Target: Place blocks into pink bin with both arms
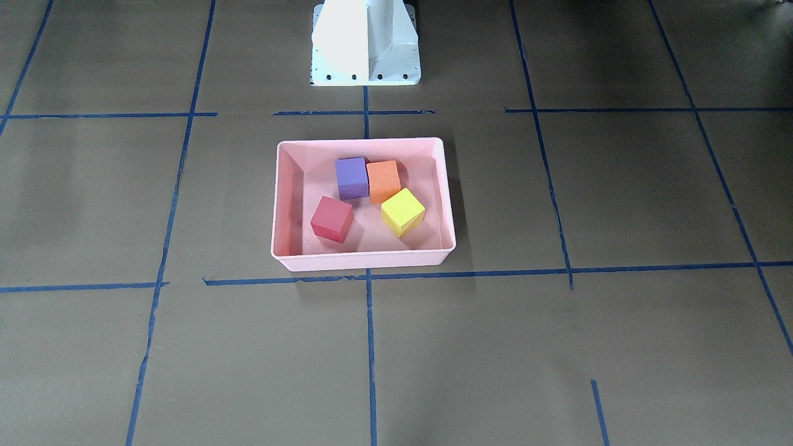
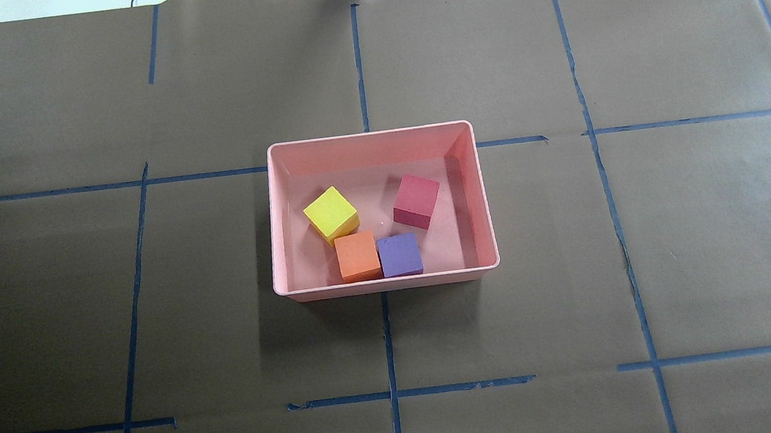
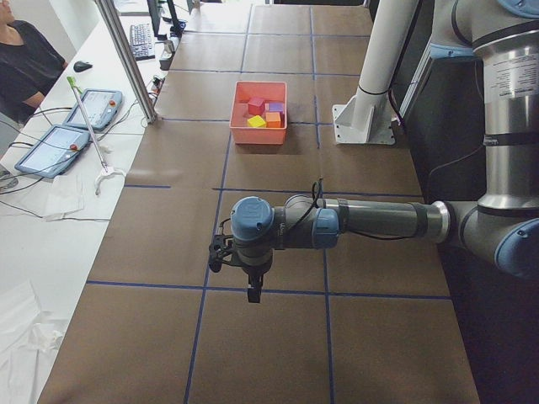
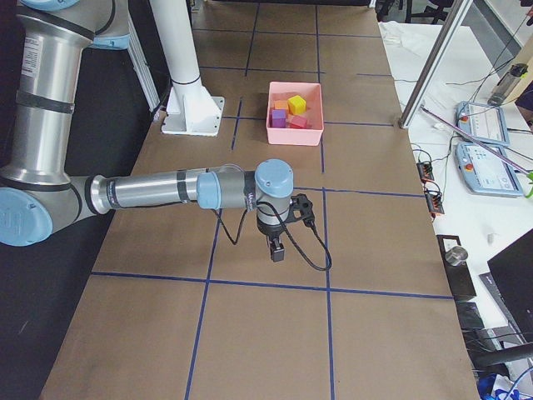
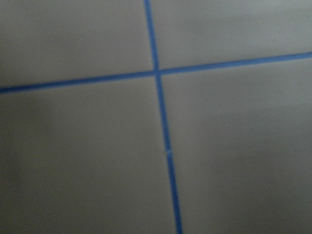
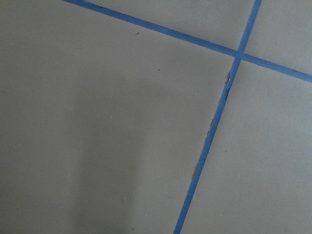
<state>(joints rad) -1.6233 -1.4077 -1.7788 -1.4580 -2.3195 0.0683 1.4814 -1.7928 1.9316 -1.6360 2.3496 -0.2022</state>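
Note:
The pink bin (image 1: 365, 262) sits mid-table and holds all four blocks. The purple block (image 1: 352, 178) and orange block (image 1: 384, 181) touch side by side. The yellow block (image 1: 403, 212) sits at the orange block's corner, and the red block (image 1: 332, 218) lies apart. The overhead view shows the same bin (image 2: 386, 283). My left gripper (image 3: 253, 290) shows only in the exterior left view, high over bare table far from the bin. My right gripper (image 4: 277, 248) shows only in the exterior right view, likewise far from the bin. I cannot tell whether either is open or shut.
The white pedestal (image 1: 365, 43) stands behind the bin on the robot's side. Blue tape lines (image 2: 387, 332) grid the brown paper table. Both wrist views show only paper and tape. Tablets (image 3: 55, 147) and an operator (image 3: 25, 59) are beyond the far table edge.

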